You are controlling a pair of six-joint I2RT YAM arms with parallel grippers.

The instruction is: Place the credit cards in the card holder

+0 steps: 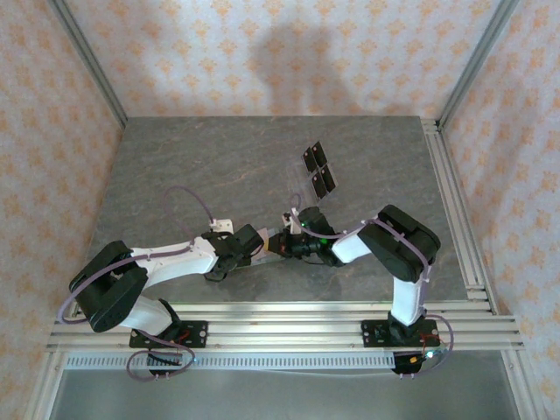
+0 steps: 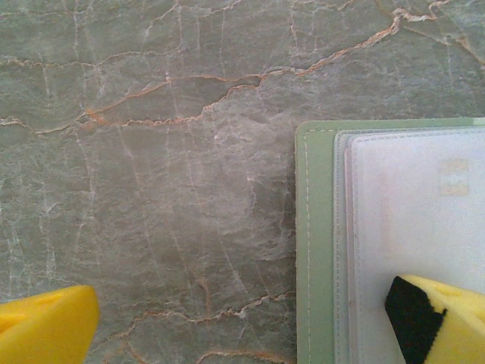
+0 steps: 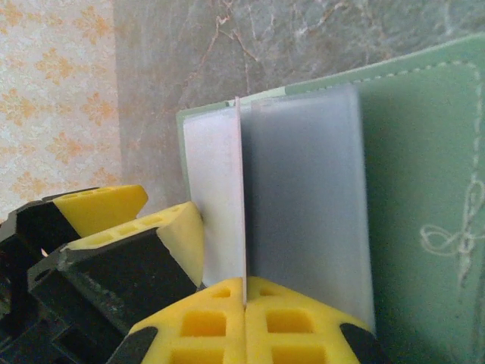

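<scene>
While the left gripper [image 2: 242,307] gapes wide with one finger on the card holder [image 2: 314,250] at frame right, the right gripper [image 3: 244,292] pinches a pinkish sleeve page edge-on, black cards [image 1: 319,168] lying above centre.

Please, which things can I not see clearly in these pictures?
1. Top view: the left gripper and right gripper, meeting, cover the card holder.
2. Left wrist view: the card holder runs off the right and bottom edges; its cloudy sleeve blurs the card inside.
3. Right wrist view: the thin sleeve page in the right gripper is edge-on, face unseen.
4. Top view: the black cards are too small to read.
</scene>
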